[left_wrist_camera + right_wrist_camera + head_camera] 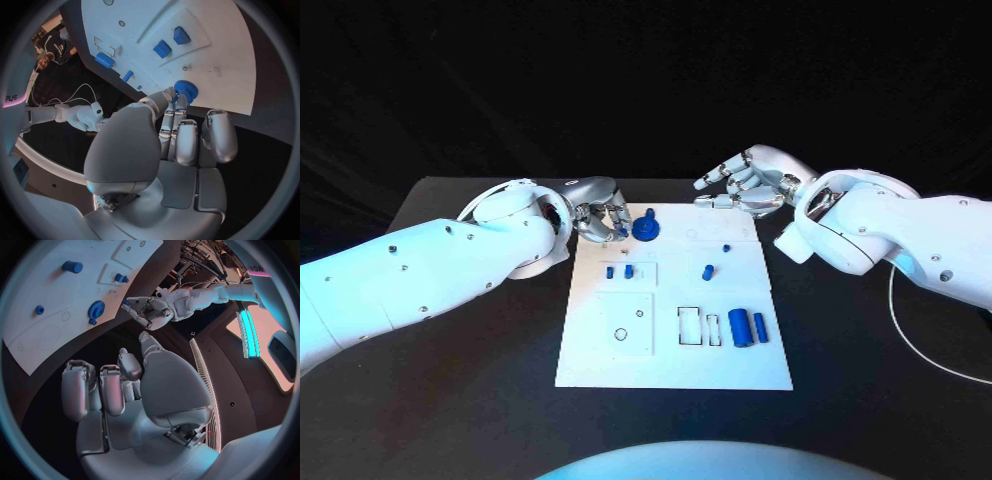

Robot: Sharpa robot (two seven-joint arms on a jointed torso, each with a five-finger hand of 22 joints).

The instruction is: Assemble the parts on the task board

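The white task board (675, 355) lies in the middle of the table. A blue gear-shaped part (648, 228) (185, 89) (95, 307) sits near its far left corner. My left hand (599, 220) (178, 135) (150, 307) hovers right beside that gear, fingers reaching toward it and holding a small blue part; I cannot tell if a fingertip touches the gear. My right hand (747, 185) (119, 385) hangs over the board's far right corner with loosely curved fingers and nothing in it. Two small blue blocks (620, 271) (162, 49), a short blue cylinder (710, 270) and two larger blue cylinders (749, 327) lie on the board.
A raised square plate (629, 322) with small holes sits on the board's near left. Beside it are narrow rectangular slots (691, 325). A tiny blue peg (727, 246) stands toward the far right. A white cable (935, 340) runs over the table at the right.
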